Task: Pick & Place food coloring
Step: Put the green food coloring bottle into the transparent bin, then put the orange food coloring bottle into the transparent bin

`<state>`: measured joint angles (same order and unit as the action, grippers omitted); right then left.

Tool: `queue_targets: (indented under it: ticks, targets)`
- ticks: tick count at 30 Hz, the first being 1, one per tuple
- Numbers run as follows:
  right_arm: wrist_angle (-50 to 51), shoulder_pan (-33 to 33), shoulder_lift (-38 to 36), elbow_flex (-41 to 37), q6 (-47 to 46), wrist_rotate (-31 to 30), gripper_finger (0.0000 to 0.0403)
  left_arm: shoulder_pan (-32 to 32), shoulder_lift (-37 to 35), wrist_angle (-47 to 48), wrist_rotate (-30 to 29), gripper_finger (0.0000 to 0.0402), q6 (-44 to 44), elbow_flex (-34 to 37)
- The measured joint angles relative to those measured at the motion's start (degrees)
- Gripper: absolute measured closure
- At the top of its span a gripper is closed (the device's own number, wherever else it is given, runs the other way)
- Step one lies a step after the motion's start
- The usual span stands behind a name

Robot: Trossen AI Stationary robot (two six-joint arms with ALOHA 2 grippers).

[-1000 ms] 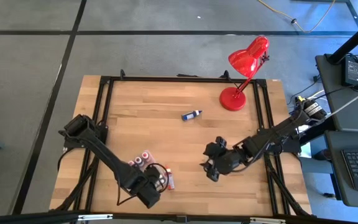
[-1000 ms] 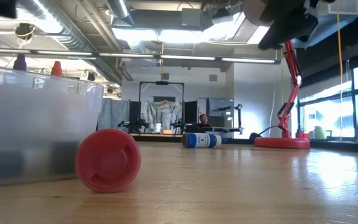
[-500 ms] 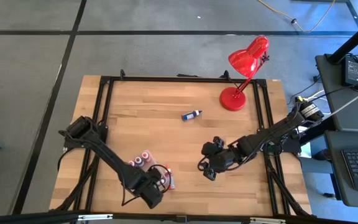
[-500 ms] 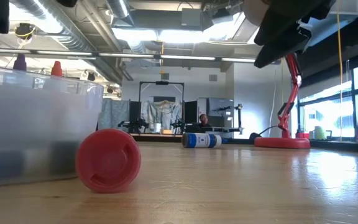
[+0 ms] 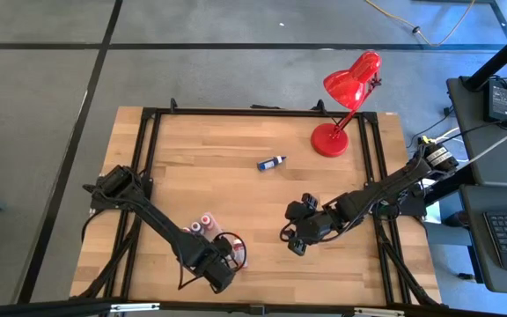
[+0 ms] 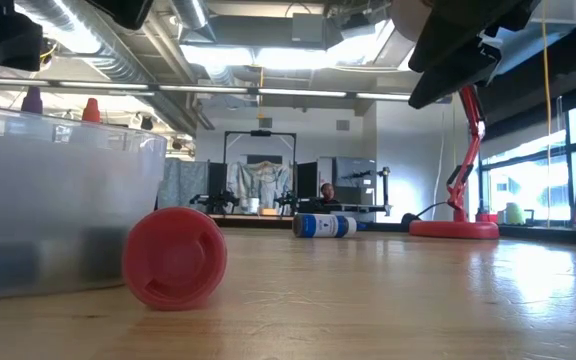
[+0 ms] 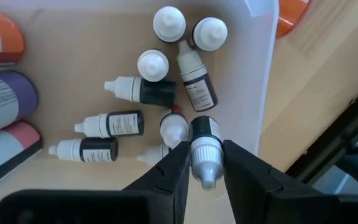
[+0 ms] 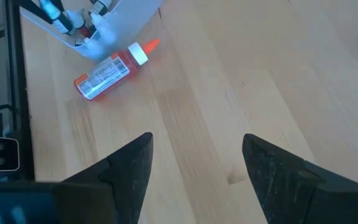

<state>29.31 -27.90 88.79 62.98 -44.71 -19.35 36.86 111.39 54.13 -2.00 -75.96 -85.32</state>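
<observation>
Several tiny food coloring bottles (image 7: 135, 124) with white caps lie and stand inside the clear tray (image 7: 260, 74), along with larger bottles at its edge. My left gripper (image 7: 204, 167) hangs over the tray (image 5: 202, 231) near the table's near edge, shut on one small dark bottle (image 7: 205, 132). A red bottle (image 5: 241, 256) lies on its side on the table just beside the tray, also seen in the right wrist view (image 8: 107, 70) and the low view (image 6: 174, 257). My right gripper (image 5: 294, 239) is open, hovering right of it. My left gripper pinches one tiny food coloring bottle between its two fingers (image 7: 174, 169), which sit on either side of the white cap (image 7: 204, 160). The fingers come from above, pointing down into the tray. The dark body (image 7: 206, 129) sticks out past the fingertips, above the bottles lying in the tray.
A blue bottle (image 5: 271, 162) lies on its side mid-table toward the far edge, also in the low view (image 6: 325, 225). A red desk lamp (image 5: 346, 97) stands at the far right corner. Bare wood (image 5: 341, 273) lies around my right gripper.
My left gripper has shifted slightly toward the table's right and come lower over the tray. My right gripper has moved a little toward the table's left and dipped, still open. The bottles on the table have stayed put.
</observation>
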Motion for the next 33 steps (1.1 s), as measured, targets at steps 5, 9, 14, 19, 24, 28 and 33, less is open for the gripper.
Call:
queue_targets:
  ticks: [5, 9, 14, 19, 24, 28, 33]
  targets:
    - [-0.3, 0.0, 0.0, 0.0, 0.0, 0.0, 0.0153, 0.0, 0.0, -0.1, 0.0, 0.0312, 0.2, 0.0]
    - [-0.4, 0.0, 0.0, 0.0, 0.0, 0.0, 0.0153, 0.0, 0.0, -0.1, 0.0, 0.0303, 0.2, 0.0]
    - [-1.0, 0.0, 0.0, 0.0, -0.2, 0.0, 0.0153, 0.0, 0.0, -0.1, 0.1, 0.0282, 0.2, 0.0]
    - [-4.6, 0.0, 0.0, 0.0, -3.2, 0.1, 0.0153, -0.2, -0.7, 0.3, 1.0, 0.0267, 0.3, -0.3]
    - [-11.1, 0.0, 0.7, 0.0, -7.7, 0.1, 0.0155, -0.2, -3.4, 0.3, -1.7, 0.0263, 0.2, -1.0]
    - [-18.0, -0.2, 4.5, 0.0, -9.3, 1.3, 0.0166, -0.2, -5.5, 0.0, -4.2, 0.0264, 0.2, -1.0]
    - [-28.8, -0.4, 11.3, 0.0, -10.6, 4.9, 0.0183, 0.0, -6.4, 0.1, -5.8, 0.0267, 0.2, -1.0]
